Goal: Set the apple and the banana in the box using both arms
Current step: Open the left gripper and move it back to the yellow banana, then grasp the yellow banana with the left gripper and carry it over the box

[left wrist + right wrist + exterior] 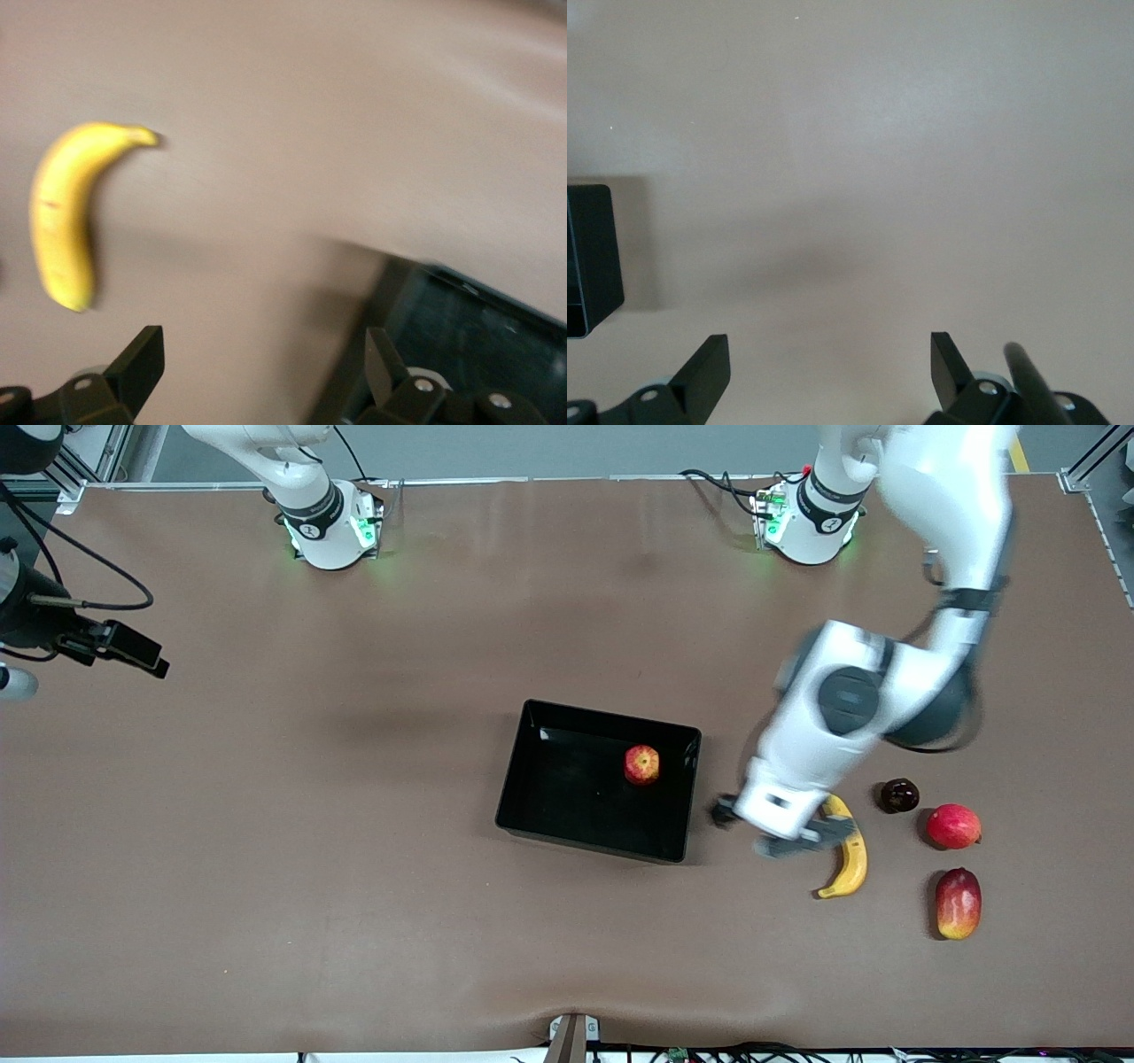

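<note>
The apple (641,764) lies in the black box (567,815) at the middle of the table. The banana (849,855) lies on the table beside the box, toward the left arm's end. My left gripper (780,834) is open and empty, well above the table between the box and the banana. The left wrist view shows its open gripper (264,372), the banana (66,208) and a corner of the box (478,345). My right gripper (133,654) hangs over the right arm's end of the table. It is open and empty in its wrist view (830,372), with a box corner (589,257) in sight.
A dark round fruit (898,795), a pinkish-red round fruit (953,825) and a red-and-yellow mango (958,903) lie past the banana toward the left arm's end. The left arm's elbow hangs over the table near them.
</note>
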`<state>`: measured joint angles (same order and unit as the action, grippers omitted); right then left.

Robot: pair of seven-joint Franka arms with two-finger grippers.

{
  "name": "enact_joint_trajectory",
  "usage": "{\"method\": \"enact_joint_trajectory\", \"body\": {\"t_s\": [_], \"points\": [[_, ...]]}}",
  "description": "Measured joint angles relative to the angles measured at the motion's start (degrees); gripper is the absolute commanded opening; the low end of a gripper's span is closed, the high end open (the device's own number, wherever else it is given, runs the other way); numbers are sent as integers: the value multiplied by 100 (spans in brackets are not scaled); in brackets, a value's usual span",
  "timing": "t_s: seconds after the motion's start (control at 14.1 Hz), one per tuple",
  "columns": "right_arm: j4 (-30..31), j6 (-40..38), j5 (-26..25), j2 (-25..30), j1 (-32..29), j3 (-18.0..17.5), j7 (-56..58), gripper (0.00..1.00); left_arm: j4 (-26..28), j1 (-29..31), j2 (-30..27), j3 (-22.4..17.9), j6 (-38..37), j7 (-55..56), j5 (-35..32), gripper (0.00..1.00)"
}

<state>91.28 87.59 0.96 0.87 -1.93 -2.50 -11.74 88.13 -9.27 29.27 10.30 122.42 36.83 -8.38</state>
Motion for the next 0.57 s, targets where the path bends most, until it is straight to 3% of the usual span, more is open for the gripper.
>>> {"method": "enact_joint_trajectory", "body": {"t_s": [0.28,0.57], "points": [[78,30,0,42,-70,22,460,100,131,730,203,-30,54,-630,-150,100],[80,52,2,44,-118,18,717,100,209,1303,795,-36,717,-867,-670,100]]}}
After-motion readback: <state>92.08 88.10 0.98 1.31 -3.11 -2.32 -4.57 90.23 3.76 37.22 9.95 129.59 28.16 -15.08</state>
